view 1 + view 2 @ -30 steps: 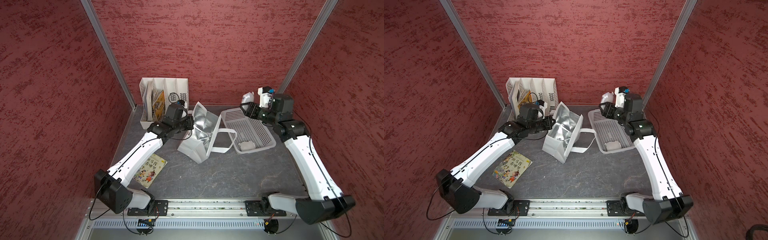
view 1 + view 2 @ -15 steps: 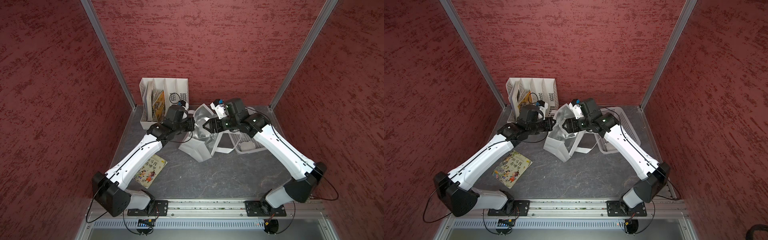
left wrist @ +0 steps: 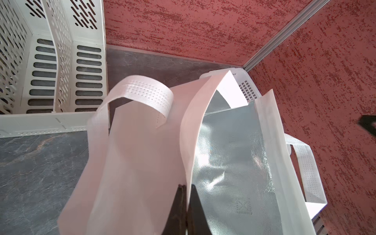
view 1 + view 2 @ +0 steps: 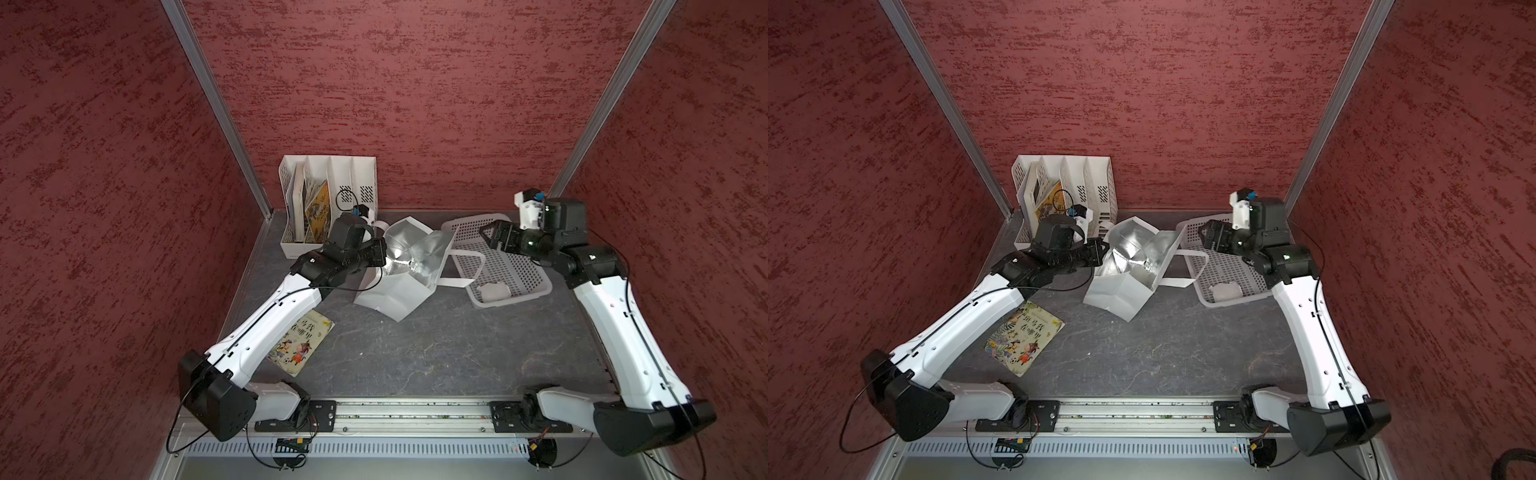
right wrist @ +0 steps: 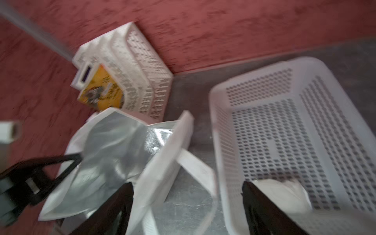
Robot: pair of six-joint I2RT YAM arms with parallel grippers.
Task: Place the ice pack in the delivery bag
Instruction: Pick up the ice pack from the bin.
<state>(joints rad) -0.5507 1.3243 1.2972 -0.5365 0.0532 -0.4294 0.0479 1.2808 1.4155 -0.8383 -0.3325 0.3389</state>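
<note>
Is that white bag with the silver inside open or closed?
Open. The delivery bag gapes at the mouth, its silver lining showing in both top views; the left claw pinches its rim.

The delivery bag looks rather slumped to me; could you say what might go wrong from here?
The left gripper pinches just one wall of the delivery bag; a slip could let the mouth collapse. One loop handle lies over the perforated basket rim, so the open right gripper might snag it carrying the ice pack.
</note>
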